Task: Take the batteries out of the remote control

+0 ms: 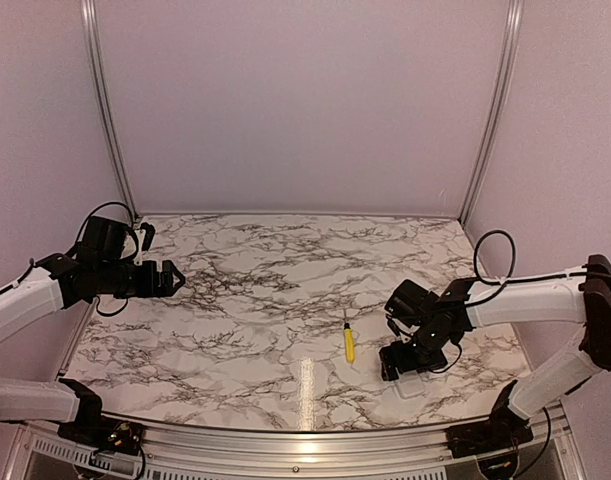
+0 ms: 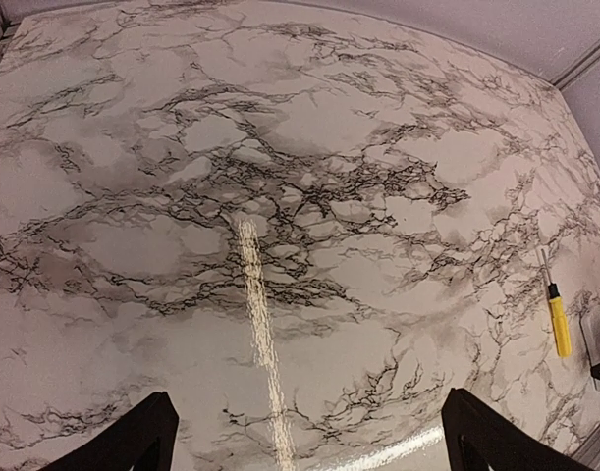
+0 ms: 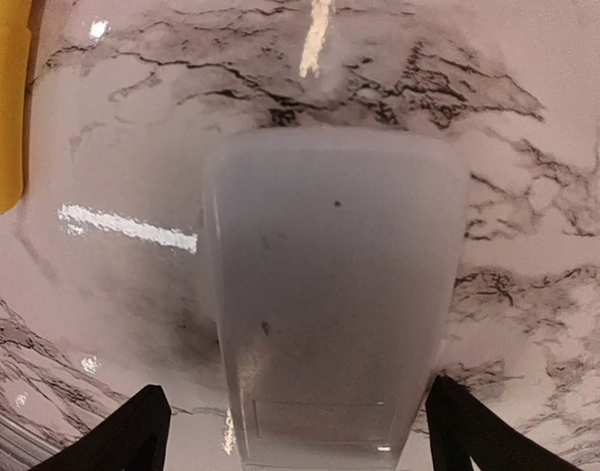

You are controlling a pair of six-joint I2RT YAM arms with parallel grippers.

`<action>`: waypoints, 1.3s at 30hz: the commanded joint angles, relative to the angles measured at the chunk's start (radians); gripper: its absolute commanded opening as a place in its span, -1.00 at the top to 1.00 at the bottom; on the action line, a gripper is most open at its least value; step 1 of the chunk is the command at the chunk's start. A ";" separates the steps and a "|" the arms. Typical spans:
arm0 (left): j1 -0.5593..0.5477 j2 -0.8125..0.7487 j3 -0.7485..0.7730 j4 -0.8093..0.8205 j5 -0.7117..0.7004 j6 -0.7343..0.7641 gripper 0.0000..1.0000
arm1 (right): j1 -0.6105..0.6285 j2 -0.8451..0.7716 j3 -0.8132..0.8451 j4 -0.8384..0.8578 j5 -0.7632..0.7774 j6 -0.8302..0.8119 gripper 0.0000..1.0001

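My right pincer point(image 3: 295, 422) stands apart, one finger on each side of the remote control point(image 3: 334, 285). The remote lies flat on the marble table point(image 3: 535, 147), near the yellow screwdriver point(image 3: 5, 98). Whether the fingers touch it, I cannot tell. My left pincer point(image 2: 309, 422) hangs wide apart, well away.

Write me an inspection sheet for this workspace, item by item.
Surface: marble-patterned table, one glare streak.
Job's things: remote lies flat on the table; batteries not seen.
Clutter: yellow screwdriver lies to the left of the remote, apart from it.
Grippers: left gripper is open and empty above the table's left side; right gripper is open, straddling the remote with a clear gap only on the left side.
Cables: black cable loops on both arms, off the table.
Surroundings: plain walls, metal rails.
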 commanded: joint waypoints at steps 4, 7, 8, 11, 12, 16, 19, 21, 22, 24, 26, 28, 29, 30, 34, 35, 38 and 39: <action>-0.004 0.011 -0.001 -0.016 0.003 -0.001 -0.98 | 0.008 0.002 -0.024 0.017 0.012 0.032 -0.65; -0.004 0.011 0.000 -0.016 0.003 0.000 -0.98 | 0.008 0.006 -0.026 0.011 0.012 0.032 -0.57; -0.004 0.009 0.000 -0.015 0.002 0.000 -0.98 | 0.008 0.009 -0.027 0.010 0.012 0.032 -0.55; -0.004 0.009 -0.001 -0.017 0.002 0.001 -0.98 | 0.008 0.023 -0.026 0.006 0.012 0.029 -0.46; -0.004 0.009 -0.001 -0.017 0.002 0.000 -0.98 | 0.008 0.028 -0.024 0.005 0.012 0.027 -0.43; -0.004 0.010 0.000 -0.017 0.001 0.001 -0.98 | 0.008 0.051 -0.012 -0.008 0.055 0.024 -0.34; -0.004 0.012 0.000 -0.017 0.002 0.002 -0.98 | 0.011 0.065 -0.002 -0.022 0.071 0.023 -0.27; -0.003 0.012 -0.001 -0.017 0.003 0.002 -0.98 | 0.019 0.072 0.005 -0.028 0.084 0.026 -0.25; -0.004 0.011 -0.001 -0.017 0.003 0.003 -0.98 | 0.028 0.077 0.011 -0.031 0.090 0.028 -0.25; -0.003 0.012 -0.001 -0.017 0.003 0.002 -0.98 | 0.050 0.105 0.024 -0.041 0.099 0.030 -0.26; -0.004 0.011 -0.001 -0.017 0.003 0.002 -0.98 | 0.070 0.133 0.034 -0.045 0.101 0.033 -0.27; -0.004 0.011 -0.001 -0.017 0.003 0.002 -0.98 | 0.086 0.152 0.042 -0.042 0.102 0.038 -0.27; -0.004 0.009 -0.001 -0.017 0.003 0.002 -0.98 | 0.092 0.157 0.045 -0.041 0.102 0.039 -0.27; -0.004 0.008 -0.001 -0.017 0.002 0.002 -0.98 | 0.095 0.161 0.045 -0.038 0.101 0.042 -0.27; -0.003 0.006 0.000 -0.018 0.003 0.001 -0.98 | 0.096 0.155 0.041 -0.032 0.093 0.043 -0.18; -0.004 0.007 -0.001 -0.019 0.004 0.002 -0.98 | 0.096 0.153 0.041 -0.031 0.091 0.042 -0.15; -0.004 0.007 -0.001 -0.018 0.004 0.002 -0.98 | 0.096 0.150 0.036 -0.026 0.083 0.040 -0.07; -0.004 0.008 -0.001 -0.018 0.006 0.003 -0.98 | 0.096 0.149 0.033 -0.024 0.080 0.041 -0.03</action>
